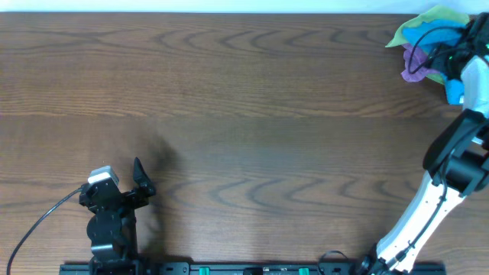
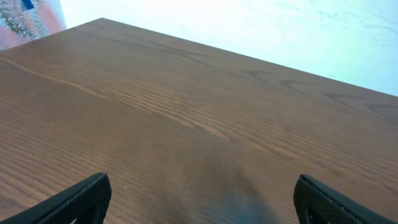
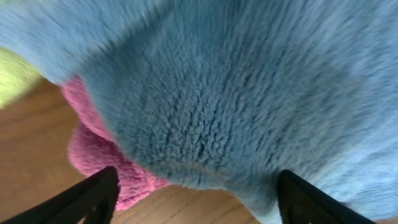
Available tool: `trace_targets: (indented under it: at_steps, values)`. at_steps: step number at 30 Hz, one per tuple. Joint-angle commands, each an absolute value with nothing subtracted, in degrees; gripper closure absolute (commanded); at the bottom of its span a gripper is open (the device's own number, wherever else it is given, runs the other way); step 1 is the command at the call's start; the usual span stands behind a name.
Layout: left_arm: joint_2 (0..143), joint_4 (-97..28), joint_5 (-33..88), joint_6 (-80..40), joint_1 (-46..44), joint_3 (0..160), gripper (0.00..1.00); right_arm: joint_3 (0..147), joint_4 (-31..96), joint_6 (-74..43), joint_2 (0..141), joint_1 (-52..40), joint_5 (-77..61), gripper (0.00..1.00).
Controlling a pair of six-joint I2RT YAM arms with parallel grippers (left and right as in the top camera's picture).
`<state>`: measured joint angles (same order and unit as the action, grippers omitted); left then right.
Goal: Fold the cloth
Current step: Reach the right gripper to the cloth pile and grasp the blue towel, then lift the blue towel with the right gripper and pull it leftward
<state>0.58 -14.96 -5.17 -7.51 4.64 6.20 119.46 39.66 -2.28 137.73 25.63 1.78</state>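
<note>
Lying just ahead of the wide-spread right gripper (image 3: pixel 196 179) — the cloth (image 3: pixel 242 87).

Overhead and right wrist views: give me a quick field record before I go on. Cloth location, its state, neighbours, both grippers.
target: sky-blue cloth, in a heap at the far right corner of the table
state: crumpled, not spread, not yet folded
neighbours: lime-green cloth and purple cloth, both bunched against it
left gripper: open, empty, over bare wood at the front left
right gripper: open, at the heap, jaws either side of the blue fabric, no pinch visible
</note>
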Motion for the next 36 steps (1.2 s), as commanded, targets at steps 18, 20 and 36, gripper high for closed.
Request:
trace_targets:
  at_steps: [18,20,36]
  values:
    - [0.25,-15.55,-5.98,-7.51,4.49,4.78,0.05,123.15,42.24,-2.33,137.56,23.62,4.49,0.89]
    - [0.25,-15.55,-5.98,-7.53,4.49,4.78,0.05,125.51,44.01,-2.39,137.53,22.92,4.49,0.98]
    - [0.25,-15.55,-5.98,-7.51,4.49,4.78,0.05,136.2,53.06,-3.16,137.27,18.7,5.5,0.98]
